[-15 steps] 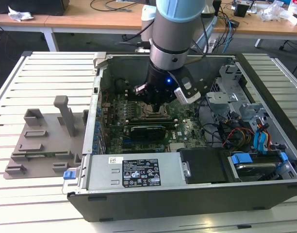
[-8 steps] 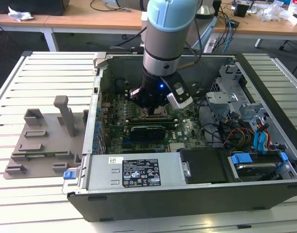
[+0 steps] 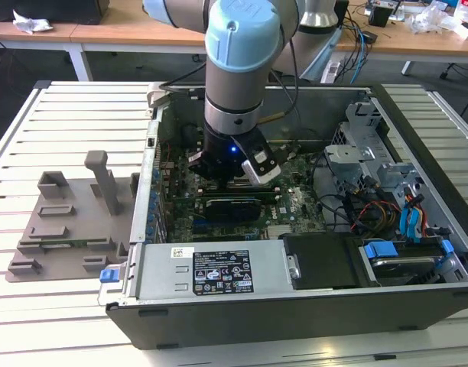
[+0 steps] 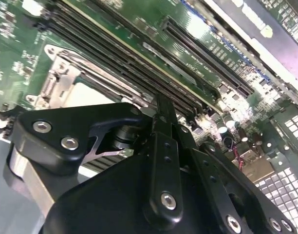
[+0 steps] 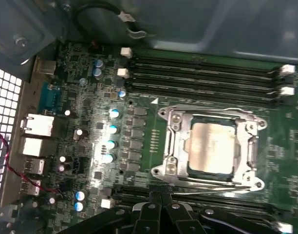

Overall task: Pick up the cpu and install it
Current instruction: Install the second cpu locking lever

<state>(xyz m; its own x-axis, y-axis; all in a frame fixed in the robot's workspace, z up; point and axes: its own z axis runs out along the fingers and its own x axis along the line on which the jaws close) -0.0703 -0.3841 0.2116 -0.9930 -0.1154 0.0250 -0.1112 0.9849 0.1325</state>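
The cpu (image 5: pixel 212 146), a flat square chip with a silver-grey top, lies inside the motherboard socket, with the metal frame (image 5: pixel 171 141) around it. Its pale top also shows in the second wrist view (image 4: pixel 83 95). My gripper (image 5: pixel 161 199) hangs low over the board beside the socket, above the memory slots (image 5: pixel 188 197) along one side of the frame. Its black fingers meet at the tip (image 4: pixel 162 103) and nothing is between them. In the exterior view the arm's wrist (image 3: pixel 232 145) reaches down into the open computer case (image 3: pixel 295 306).
More memory slots (image 5: pixel 202 68) run along the far side of the socket. A black card (image 3: pixel 232 206) and cables (image 3: pixel 364 210) lie near the arm. A drive cage (image 3: pixel 372 153) and power supply (image 3: pixel 219 267) crowd the case. A grey fixture (image 3: pixel 66 222) sits at the exterior view's left.
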